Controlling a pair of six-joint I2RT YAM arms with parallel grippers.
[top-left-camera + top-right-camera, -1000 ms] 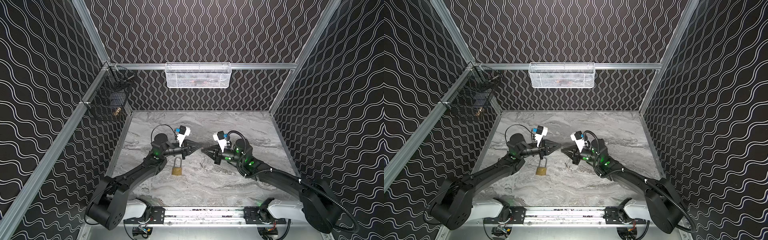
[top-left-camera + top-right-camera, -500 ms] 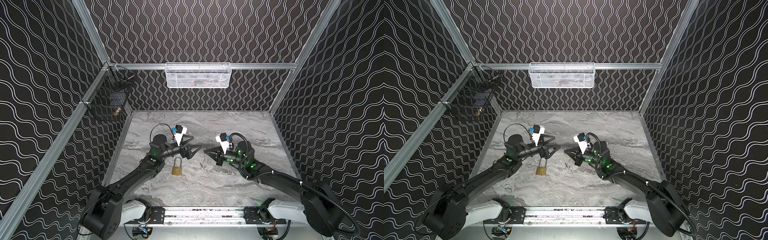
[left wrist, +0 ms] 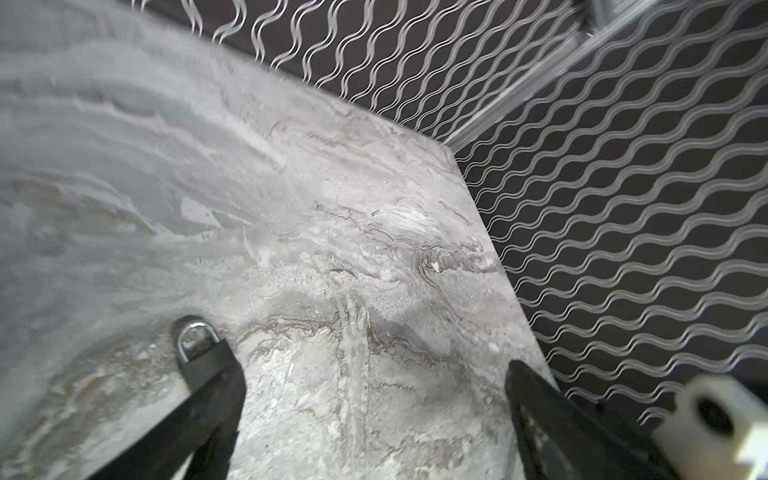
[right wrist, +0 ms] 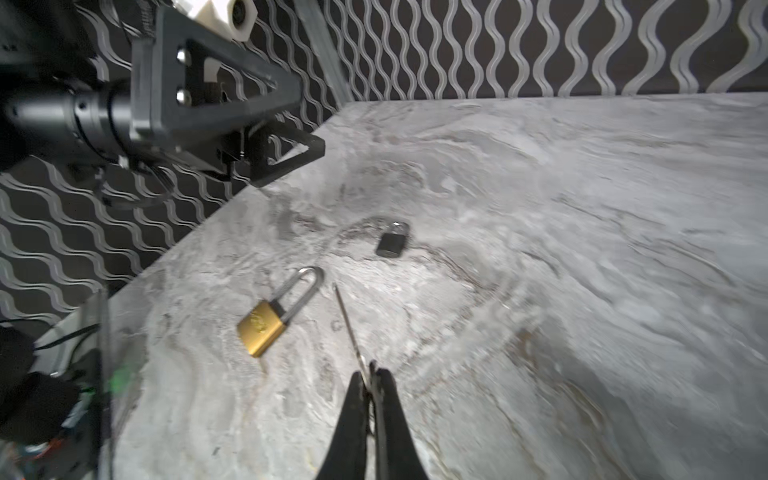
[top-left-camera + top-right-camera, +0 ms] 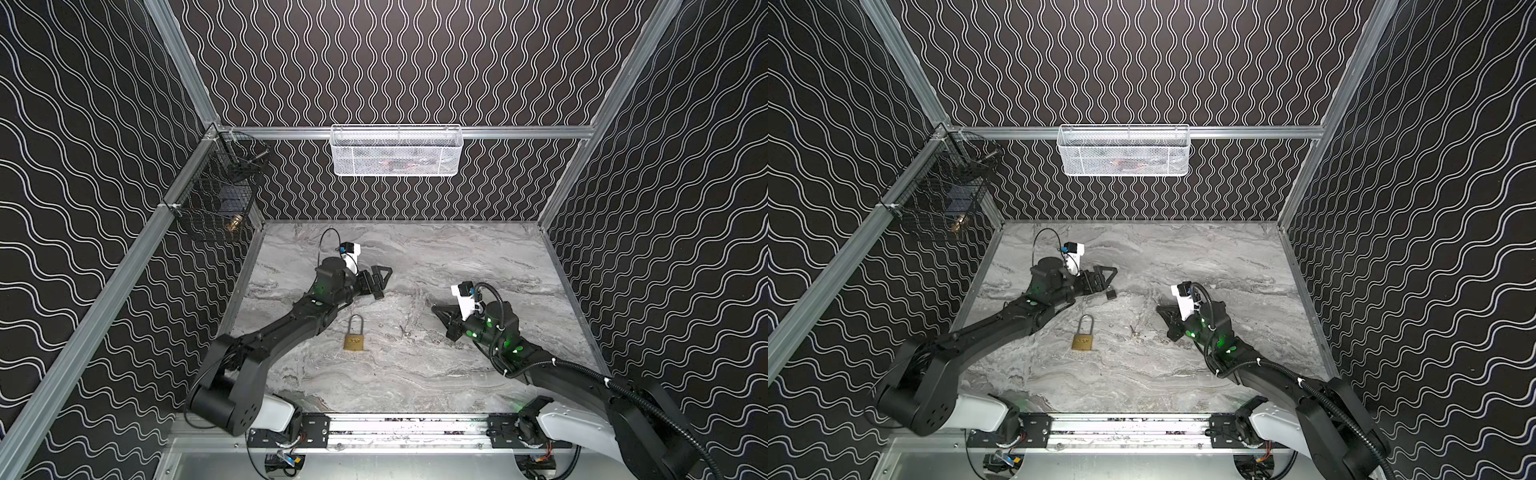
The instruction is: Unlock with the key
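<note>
brass lock (image 4: 266, 324): flat on the table (image 4: 582, 249), shackle looks seated; ahead of the right fingers, off to one side of the key's line, well apart from the left fingers.
black lock (image 4: 392, 243): small, with a silver loop, just beside one left fingertip (image 3: 208, 365); too small to tell if it is sprung.
left gripper (image 5: 383, 283): fingers wide, holding nothing.
right gripper (image 4: 372, 376): fingers pinched on the tail of the key (image 4: 347, 320), a thin blade jutting ahead of the tips.
which lock: cannot tell which one the key fits.
step, as judged: steady a lock with the left fingers and feed the key in with the right.
doing it well: clamp the body by its flat sides, leaving the keyhole end bare and turned toward the right fingertips. The blade now aims near the brass lock's shackle, so bring it round to the base.
risk: held only by its tail, the key may pivot, so push straight and turn gently.
</note>
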